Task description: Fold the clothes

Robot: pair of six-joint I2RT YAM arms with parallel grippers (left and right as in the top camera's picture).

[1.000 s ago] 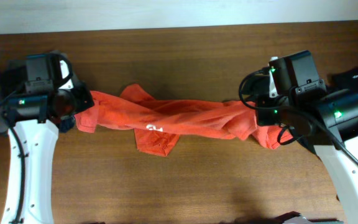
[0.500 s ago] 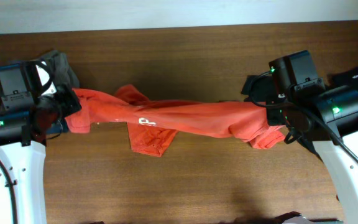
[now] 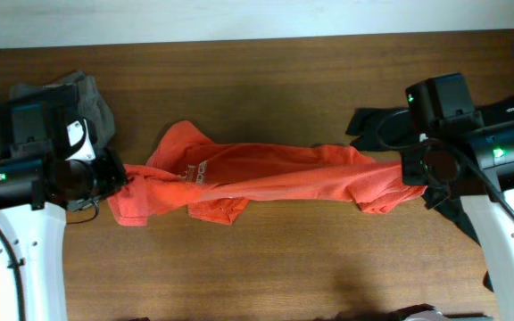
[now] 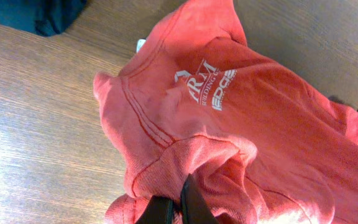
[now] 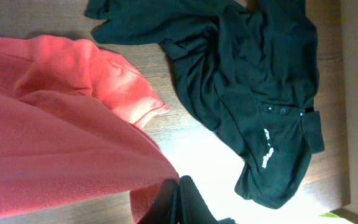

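An orange-red T-shirt (image 3: 266, 174) with white lettering hangs stretched in a band across the middle of the table between my two grippers. My left gripper (image 3: 114, 178) is shut on its left end; the left wrist view shows the fingers (image 4: 176, 202) pinching bunched red fabric (image 4: 229, 118). My right gripper (image 3: 418, 174) is shut on its right end; the right wrist view shows the fingers (image 5: 178, 202) closed on the red cloth (image 5: 55, 130). A black shirt (image 5: 253, 74) with small white marks lies on the table at the far right, also in the overhead view (image 3: 507, 111).
A dark grey garment (image 3: 83, 94) lies heaped at the back left behind my left arm. The wooden table (image 3: 257, 259) runs to a pale wall at the back. A dark cloth corner (image 4: 48, 15) shows in the left wrist view.
Both grippers have moved, stretching the T-shirt: the right gripper went further right, the left swung out left, then came back right and nearer. The shirt's twist has loosened and its collar part has flopped open.
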